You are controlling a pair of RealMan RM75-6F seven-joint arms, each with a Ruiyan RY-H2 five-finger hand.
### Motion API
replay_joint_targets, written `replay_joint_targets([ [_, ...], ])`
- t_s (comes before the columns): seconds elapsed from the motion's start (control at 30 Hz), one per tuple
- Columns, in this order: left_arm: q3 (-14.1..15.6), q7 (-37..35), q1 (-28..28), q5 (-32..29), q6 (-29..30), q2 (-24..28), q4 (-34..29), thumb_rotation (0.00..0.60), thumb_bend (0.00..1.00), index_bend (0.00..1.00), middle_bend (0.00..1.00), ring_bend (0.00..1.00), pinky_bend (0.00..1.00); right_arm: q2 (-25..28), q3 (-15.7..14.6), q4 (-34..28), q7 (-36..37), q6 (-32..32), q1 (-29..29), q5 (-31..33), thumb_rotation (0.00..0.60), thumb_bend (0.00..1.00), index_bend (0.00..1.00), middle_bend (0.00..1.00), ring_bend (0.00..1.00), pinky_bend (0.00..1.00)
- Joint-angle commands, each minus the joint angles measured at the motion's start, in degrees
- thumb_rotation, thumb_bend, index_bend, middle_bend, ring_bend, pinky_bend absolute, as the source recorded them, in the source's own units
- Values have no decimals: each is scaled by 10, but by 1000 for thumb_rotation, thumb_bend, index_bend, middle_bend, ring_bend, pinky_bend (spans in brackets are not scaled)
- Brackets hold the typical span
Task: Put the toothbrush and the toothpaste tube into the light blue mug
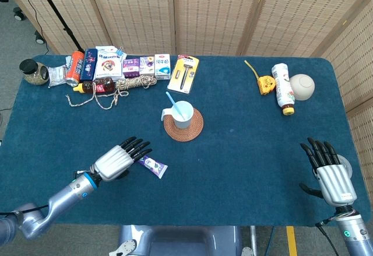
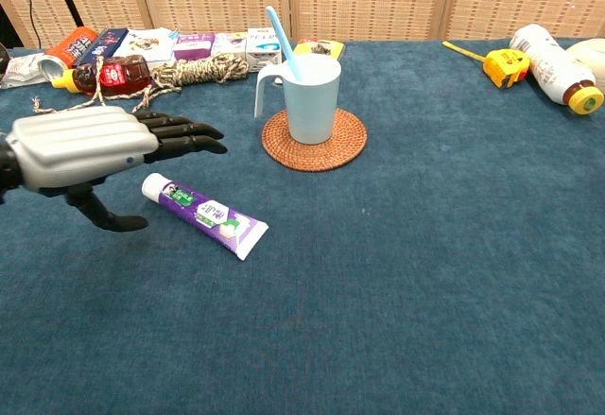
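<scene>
Your left hand (image 2: 80,150) hovers with fingers spread and empty over the cap end of the white and purple toothpaste tube (image 2: 205,215), lying left of centre on the blue cloth table (image 2: 425,273). Closing too early may push the tube away. The light blue mug (image 2: 312,96) already holds the blue toothbrush (image 2: 282,41); a careless drop may tip it. Your right hand (image 1: 329,174), lower right, is spread and empty. In the head view, your left hand hides the tube's cap.

Left robot hand (image 2: 80,150), fingers spread, hovers beside the toothpaste tube (image 2: 204,215).
</scene>
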Motion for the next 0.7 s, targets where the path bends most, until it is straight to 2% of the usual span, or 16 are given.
replay_joint_targets([
  [0.03,-18,39,-23,-39,-38,-35,6,600,272,80,0,0,105,1,3,-1,1,-3,-1,2,600,0,0,0,0,0],
  [0.17,-24,65,-33,-71,-64,-58,16,600,272,152,29,28,158,1,7,-1,1,-9,-2,4,600,0,0,0,0,0],
  [0.4,-33,101,-52,-123,-99,-81,22,600,272,211,102,88,198,4,15,-5,8,-16,-4,10,600,0,0,0,0,0],
  [0.7,-21,147,-56,-151,-85,-105,34,600,283,404,282,274,398,10,25,-6,19,-28,-7,14,600,0,0,0,0,0],
])
